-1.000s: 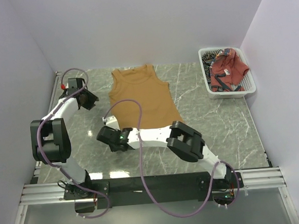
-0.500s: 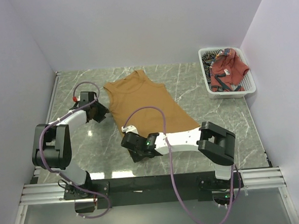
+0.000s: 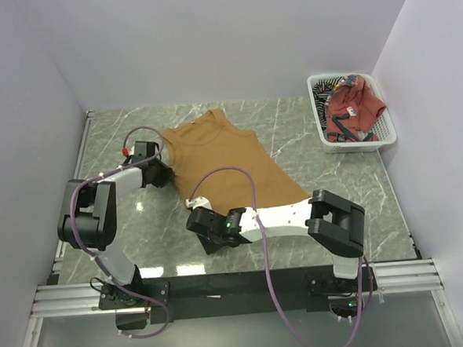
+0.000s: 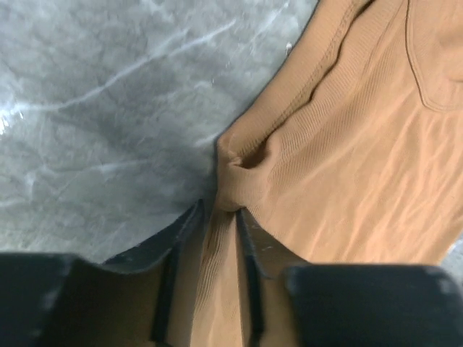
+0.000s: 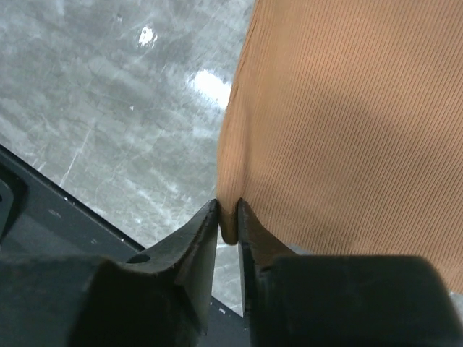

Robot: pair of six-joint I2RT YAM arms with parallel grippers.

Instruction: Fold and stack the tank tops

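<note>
Two hands clench the mustard-tan tank top (image 3: 224,154), left hand (image 4: 217,211) at its side edge, right hand (image 5: 228,211) at its hem.

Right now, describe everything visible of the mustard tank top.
The mustard tank top is plain ribbed knit, sleeveless, with a scooped neck. It lies mostly flat but skewed on the marble table, neck toward the far side. The left gripper pinches a bunched side edge, and the right gripper pinches a fold at its near hem corner.
</note>
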